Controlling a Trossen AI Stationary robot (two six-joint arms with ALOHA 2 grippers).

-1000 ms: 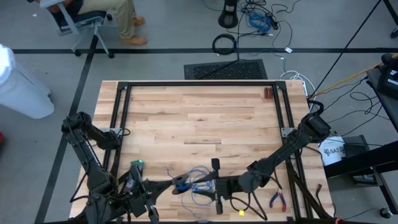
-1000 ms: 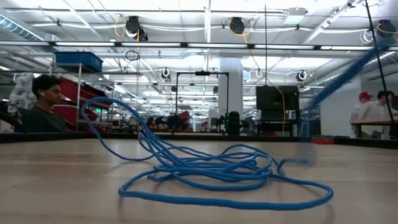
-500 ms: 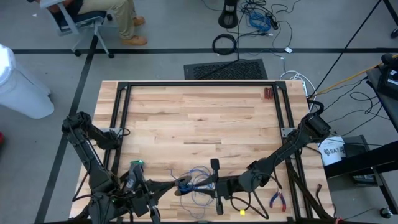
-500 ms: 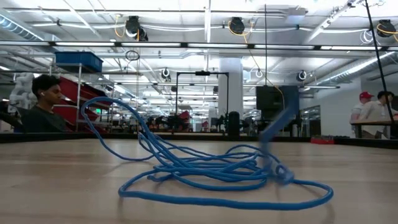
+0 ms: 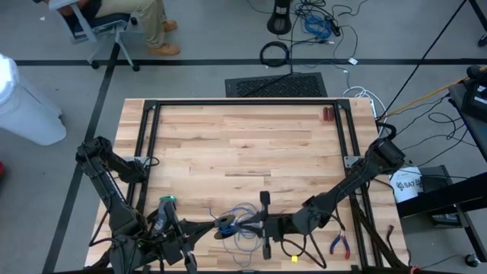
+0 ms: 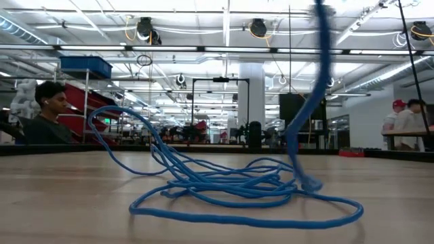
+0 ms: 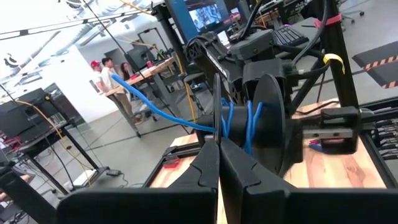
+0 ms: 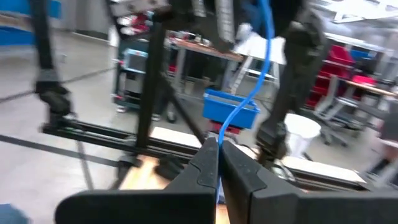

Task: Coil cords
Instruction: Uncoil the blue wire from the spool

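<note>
Your right end effector (image 5: 257, 226) just snapped shut on the cord (image 6: 224, 190); strand lifted; left end effector (image 5: 205, 227) stayed closed.

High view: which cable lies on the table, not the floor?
The thin blue cord, loosely piled on the table; the black cable ring lies on the floor.

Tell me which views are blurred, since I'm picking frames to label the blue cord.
Low view: the coiled blue cord on the table is sharp, but the strand rising to the top edge is motion-smeared. Right wrist view: soft throughout, though the cord running up from the shut right hand reads clearly. Left wrist view and high view: crisp; ceiling lights glare mildly in the low view.
</note>
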